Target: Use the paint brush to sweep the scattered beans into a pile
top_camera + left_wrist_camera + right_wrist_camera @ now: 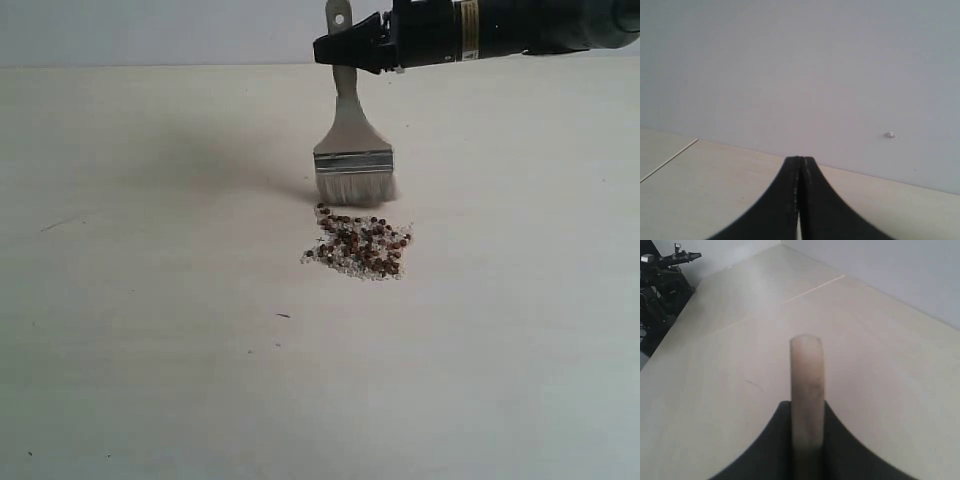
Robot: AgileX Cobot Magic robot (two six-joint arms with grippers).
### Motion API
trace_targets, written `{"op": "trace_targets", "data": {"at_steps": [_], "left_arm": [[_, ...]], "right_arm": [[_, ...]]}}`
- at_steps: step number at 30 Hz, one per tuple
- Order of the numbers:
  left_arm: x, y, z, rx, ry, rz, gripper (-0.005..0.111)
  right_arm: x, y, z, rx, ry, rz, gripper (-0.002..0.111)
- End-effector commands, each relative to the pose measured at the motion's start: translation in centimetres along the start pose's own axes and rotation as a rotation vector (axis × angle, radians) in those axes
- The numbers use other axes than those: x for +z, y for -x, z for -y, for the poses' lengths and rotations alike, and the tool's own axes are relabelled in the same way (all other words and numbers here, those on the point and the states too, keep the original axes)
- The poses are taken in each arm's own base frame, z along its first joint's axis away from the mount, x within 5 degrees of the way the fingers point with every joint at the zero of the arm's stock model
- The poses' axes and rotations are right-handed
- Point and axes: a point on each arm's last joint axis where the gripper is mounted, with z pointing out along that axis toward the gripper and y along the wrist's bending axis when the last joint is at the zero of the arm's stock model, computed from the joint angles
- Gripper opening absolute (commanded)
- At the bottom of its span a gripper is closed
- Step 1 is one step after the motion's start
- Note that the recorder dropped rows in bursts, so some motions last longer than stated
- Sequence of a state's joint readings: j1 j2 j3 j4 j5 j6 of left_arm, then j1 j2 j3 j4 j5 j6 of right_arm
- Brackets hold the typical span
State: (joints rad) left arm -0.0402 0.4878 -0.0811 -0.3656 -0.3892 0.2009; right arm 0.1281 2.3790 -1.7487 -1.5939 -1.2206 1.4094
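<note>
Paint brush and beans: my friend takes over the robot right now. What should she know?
Right gripper: jaws shut on the handle of the paint brush. The brush is upright, with its bristles on the table just behind the pile.
Left gripper: jaws shut, holding nothing, not seen in the exterior view.
Done: the beans sit together in one clump.
Left: probably only tidying the clump's loose edge. A few dark specks lie apart from it, too small to tell if they are beans.
</note>
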Motion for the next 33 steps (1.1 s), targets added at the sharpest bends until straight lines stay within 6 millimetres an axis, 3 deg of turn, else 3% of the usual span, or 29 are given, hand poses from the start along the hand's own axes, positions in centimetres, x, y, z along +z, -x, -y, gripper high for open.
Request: {"op": "trace_targets", "data": {"at_steps": [1,11,20,27,30,33], "left_arm": [[-0.1,-0.1,0.0,-0.005,-0.002,-0.002,0.000],[-0.1,-0.1,0.0,-0.005,-0.002,-0.002,0.000],[-0.1,-0.1,0.0,-0.005,-0.002,-0.002,0.000],[-0.1,-0.1,0.0,-0.005,-0.002,-0.002,0.000],[-0.1,-0.1,0.0,-0.005,-0.002,-0.002,0.000],[-0.1,-0.1,0.0,-0.005,-0.002,-0.002,0.000]], "right_arm": [[0.6,0.3,-0.4,0.039,0.012,0.002,0.000],[0.7,-0.2,-0.5,0.112,0.020,-0.057,0.000],[-0.2,2.1,-0.5,0.064,-0.010,0.108,0.000],[-3.1,4.8,-1.3,0.140,-0.043,0.089,0.000],[-4.3,5.7,-3.1,0.196,-0.050,0.122,0.000],[-6.2,6.4,-4.8,0.168,-0.252,0.098,0.000]]}}
